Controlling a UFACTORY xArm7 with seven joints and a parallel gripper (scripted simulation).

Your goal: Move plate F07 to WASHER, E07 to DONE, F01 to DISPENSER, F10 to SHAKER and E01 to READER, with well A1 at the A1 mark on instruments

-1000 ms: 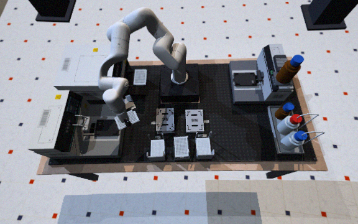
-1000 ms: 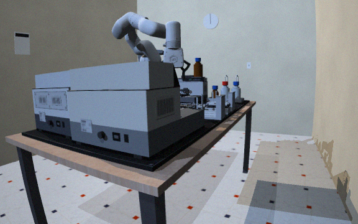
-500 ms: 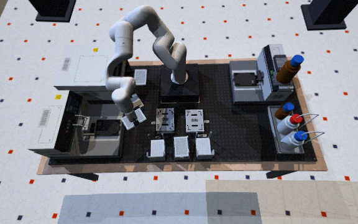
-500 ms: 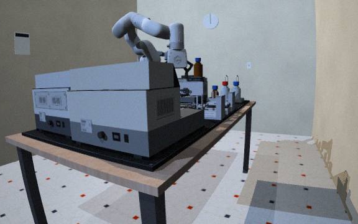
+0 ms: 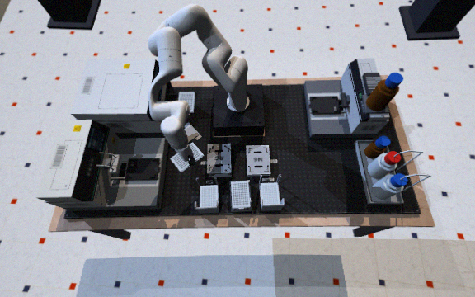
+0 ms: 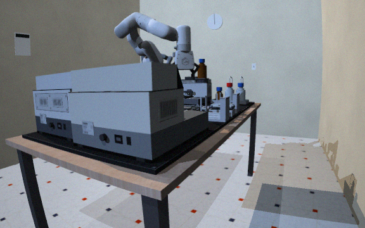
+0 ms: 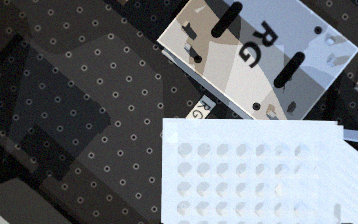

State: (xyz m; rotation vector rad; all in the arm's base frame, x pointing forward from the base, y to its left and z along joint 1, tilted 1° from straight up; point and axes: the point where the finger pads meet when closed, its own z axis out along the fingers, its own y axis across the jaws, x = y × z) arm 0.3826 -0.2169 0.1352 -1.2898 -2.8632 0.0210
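My gripper [image 5: 186,158] is shut on a white well plate [image 5: 186,162] and holds it above the dark deck, between the left front instrument [image 5: 138,171] and the regrip nest RG [image 5: 218,158]. In the wrist view the plate [image 7: 252,172] fills the lower right, with the RG nest [image 7: 260,55] empty just beyond it. I cannot read the plate's label. The left front instrument's nest looks empty. Another white plate [image 5: 186,101] sits by the left back instrument. The right instrument's nest [image 5: 324,104] looks empty.
The recovery nest N6 [image 5: 258,158] stands empty right of RG. Three holders with white plates [image 5: 209,196] [image 5: 241,194] [image 5: 271,195] stand along the front edge. Bottles [image 5: 386,169] stand at the right. The arm base [image 5: 237,109] is at the back middle.
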